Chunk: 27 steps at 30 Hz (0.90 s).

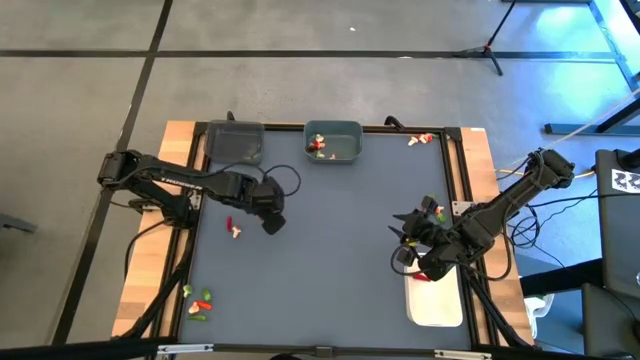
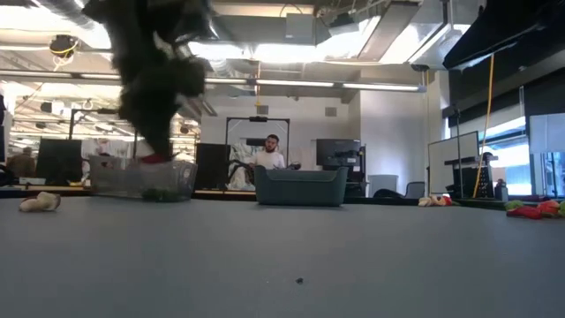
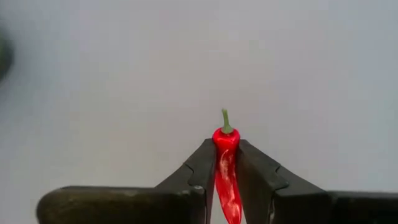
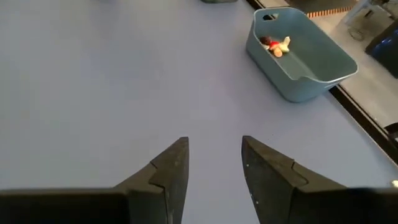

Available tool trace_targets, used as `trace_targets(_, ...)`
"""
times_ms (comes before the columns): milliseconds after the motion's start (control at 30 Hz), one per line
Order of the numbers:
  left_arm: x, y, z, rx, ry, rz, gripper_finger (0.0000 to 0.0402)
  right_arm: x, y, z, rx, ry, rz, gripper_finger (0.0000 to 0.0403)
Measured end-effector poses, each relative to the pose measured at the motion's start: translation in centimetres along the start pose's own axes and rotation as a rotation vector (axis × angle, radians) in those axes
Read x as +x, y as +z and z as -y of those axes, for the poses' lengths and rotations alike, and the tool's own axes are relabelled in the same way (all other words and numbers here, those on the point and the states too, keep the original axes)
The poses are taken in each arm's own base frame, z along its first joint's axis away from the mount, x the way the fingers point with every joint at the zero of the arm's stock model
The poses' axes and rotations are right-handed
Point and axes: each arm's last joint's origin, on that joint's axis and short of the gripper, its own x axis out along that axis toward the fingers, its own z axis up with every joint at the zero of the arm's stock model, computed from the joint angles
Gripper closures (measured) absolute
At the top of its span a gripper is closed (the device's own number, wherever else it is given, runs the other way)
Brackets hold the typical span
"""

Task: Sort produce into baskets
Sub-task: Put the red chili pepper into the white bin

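Red chili [image 3: 226, 168] in left claw [image 3: 226, 163], wrist-view only.

Open-plan robotics lab or office, strip lights [image 2: 265, 85] on bare ceiling, dark monitors [image 2: 337, 152] and a seated person [image 2: 272, 155] beyond the left gripper [image 3: 227, 180], tripod [image 1: 490, 45] on taped concrete floor

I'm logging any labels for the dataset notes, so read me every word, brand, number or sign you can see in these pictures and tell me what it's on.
No readable text in any view.
Black-and-white patterned tag at the high view's right edge: a coded marker, no words or numbers legible.
Monitors in the room behind the table: too small to read.
Grey-teal bin, red chili, table: no markings visible.
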Motion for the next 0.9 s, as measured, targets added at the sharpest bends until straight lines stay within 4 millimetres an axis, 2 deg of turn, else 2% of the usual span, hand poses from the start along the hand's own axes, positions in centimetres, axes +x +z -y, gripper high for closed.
trace_targets(200, -1.0, 2.3, 1.7, 0.049, -0.149, 0.208, 0.0350, 0.0, 0.0, -0.1, 0.031, 0.019, -0.019, 0.0253)
trace_targets(467, -1.9, 4.1, 3.2, 0.112, -0.281, 0.427, 0.0350, 0.4, 0.1, 0.1, 0.049, 0.049, -0.078, 0.0251)
trace_targets(767, -3.2, 4.7, 4.7, 0.178, -0.385, 0.582, 0.0350, 1.3, 0.6, 0.8, 0.075, -0.001, -0.079, 0.0180)
trace_targets(900, -3.7, 4.9, 5.2, 0.204, -0.416, 0.643, 0.0350, 1.8, 0.9, 1.2, 0.058, -0.020, -0.081, 0.0161)
